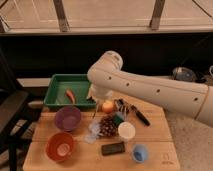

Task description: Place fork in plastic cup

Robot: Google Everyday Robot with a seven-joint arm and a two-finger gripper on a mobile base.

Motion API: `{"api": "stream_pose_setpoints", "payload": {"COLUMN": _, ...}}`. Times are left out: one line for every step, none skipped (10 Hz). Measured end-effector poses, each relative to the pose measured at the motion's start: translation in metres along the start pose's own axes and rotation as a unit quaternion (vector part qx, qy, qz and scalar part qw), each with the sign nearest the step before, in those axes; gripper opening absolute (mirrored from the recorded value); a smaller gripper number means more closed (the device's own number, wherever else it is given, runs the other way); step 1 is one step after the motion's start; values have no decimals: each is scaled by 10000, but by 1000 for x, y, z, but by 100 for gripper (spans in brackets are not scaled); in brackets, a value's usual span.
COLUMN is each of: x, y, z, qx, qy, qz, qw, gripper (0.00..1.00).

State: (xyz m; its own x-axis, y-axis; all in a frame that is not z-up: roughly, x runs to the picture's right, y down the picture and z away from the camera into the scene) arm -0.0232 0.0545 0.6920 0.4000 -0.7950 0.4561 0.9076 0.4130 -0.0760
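One fork (95, 111) near-upright, under jaws, beside tray (52, 93)

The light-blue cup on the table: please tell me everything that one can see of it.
The light-blue cup is small and round, and looks like plain plastic. It stands upright, mouth up, near the front right corner of the wooden table. The black slab lies left of it in the picture and the white cup stands just behind it; it seems to touch neither. Nothing sticks out of it. The gripper is far off, at the right end of the green tray.
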Motion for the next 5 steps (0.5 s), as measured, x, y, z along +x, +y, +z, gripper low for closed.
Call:
{"api": "stream_pose_setpoints", "payload": {"x": 0, "y": -1, "z": 0, "qx": 2, "qy": -2, "qz": -11, "qw": 10000, "gripper": 0}}
{"api": "stream_pose_setpoints", "payload": {"x": 0, "y": -1, "z": 0, "qx": 3, "qy": -1, "qz": -9, "qw": 10000, "gripper": 0}}
{"api": "stream_pose_setpoints", "payload": {"x": 0, "y": 0, "z": 0, "qx": -2, "qy": 1, "qz": -6, "qw": 10000, "gripper": 0}}
{"api": "stream_pose_setpoints", "payload": {"x": 0, "y": 0, "z": 0, "qx": -4, "qy": -1, "qz": -22, "qw": 10000, "gripper": 0}}
{"api": "stream_pose_setpoints", "payload": {"x": -4, "y": 3, "z": 2, "qx": -28, "qy": -42, "qz": -60, "qw": 10000, "gripper": 0}}
